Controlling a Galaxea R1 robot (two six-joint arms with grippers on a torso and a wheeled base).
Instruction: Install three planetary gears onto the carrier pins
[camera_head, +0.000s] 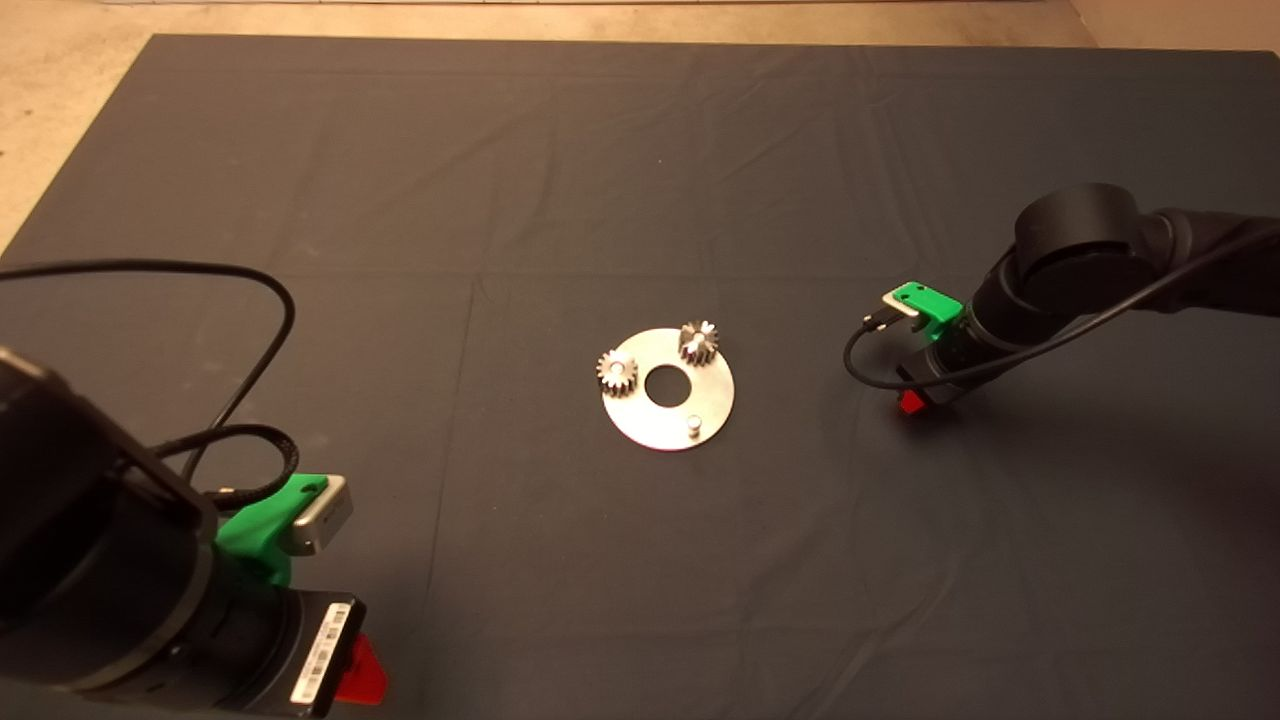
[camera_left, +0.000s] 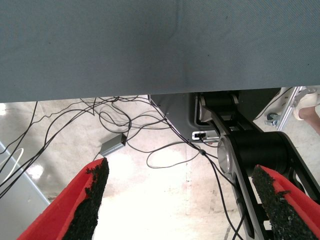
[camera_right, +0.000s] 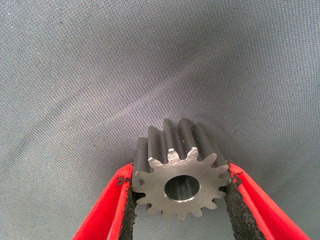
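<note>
The shiny round disc (camera_head: 640, 420) lies at the mat's middle. Two planetary gears sit on carrier pins, one at the disc's left (camera_head: 617, 371) and one at its far side (camera_head: 698, 342). The near-right pin (camera_head: 693, 426) is bare. My right gripper (camera_head: 912, 402) is low over the mat to the right of the disc. In the right wrist view the right gripper (camera_right: 180, 172) is shut on the third gear (camera_right: 181, 192), with its pads against the teeth on both sides. My left gripper (camera_head: 360, 672) is parked at the lower left, open and empty (camera_left: 180, 169).
The dark mat (camera_head: 640, 180) covers the table, with bare floor past its far edge. The left wrist view shows cables (camera_left: 125, 130) on the floor, the robot's base (camera_left: 250, 150) and a person's shoe (camera_left: 306, 105).
</note>
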